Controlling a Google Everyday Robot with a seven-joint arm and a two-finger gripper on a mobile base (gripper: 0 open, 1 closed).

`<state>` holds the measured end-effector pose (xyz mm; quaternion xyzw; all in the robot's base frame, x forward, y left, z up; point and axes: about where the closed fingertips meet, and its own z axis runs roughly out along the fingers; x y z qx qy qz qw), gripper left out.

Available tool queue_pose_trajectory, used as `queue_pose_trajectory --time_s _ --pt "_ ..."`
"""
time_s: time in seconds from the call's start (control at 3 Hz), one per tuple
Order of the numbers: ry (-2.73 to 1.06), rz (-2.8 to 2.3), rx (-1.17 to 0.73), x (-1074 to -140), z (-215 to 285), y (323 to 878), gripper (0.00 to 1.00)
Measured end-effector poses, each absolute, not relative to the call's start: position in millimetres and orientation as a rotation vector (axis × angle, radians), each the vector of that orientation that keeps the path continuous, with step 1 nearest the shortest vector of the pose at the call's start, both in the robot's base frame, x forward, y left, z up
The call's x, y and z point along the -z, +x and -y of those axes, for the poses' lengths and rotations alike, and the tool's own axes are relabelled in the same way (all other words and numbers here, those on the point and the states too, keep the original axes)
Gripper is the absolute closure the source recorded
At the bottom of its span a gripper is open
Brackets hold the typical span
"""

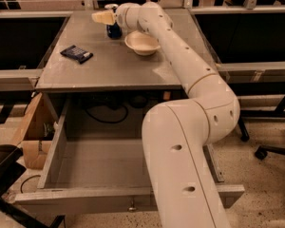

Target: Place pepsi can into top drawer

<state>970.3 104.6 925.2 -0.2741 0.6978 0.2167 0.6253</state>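
Note:
The pepsi can [114,31] stands upright at the far edge of the grey table top [109,70], left of the bowl; its dark blue lower part and a bit of its silver top show. My gripper [104,17] is level with the can's upper part and hides most of it, at the end of the white arm [190,70] stretched across the table. I cannot see whether it touches the can. The top drawer [54,151] is pulled wide open below the table, and its grey inside is bare. Its front panel [80,201] with the small knob [131,206] faces the near edge.
A cream bowl [141,42] sits right of the can. A flat dark blue packet [77,53] lies on the table's left part. A cardboard box [31,134] stands on the floor left of the drawer. Cables [107,113] hang behind the drawer. Chair legs [275,151] are at the right.

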Motion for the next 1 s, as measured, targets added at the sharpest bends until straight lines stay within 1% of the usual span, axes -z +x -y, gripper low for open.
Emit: queue_pose_trajectory --time_s 0.67,1.0 --pt "-0.627 -1.596 -0.497 -927.2 -104.3 971.1 0.66" --pt "-0.638 -1.590 -0.496 -930.5 -106.5 969.5 0.97"
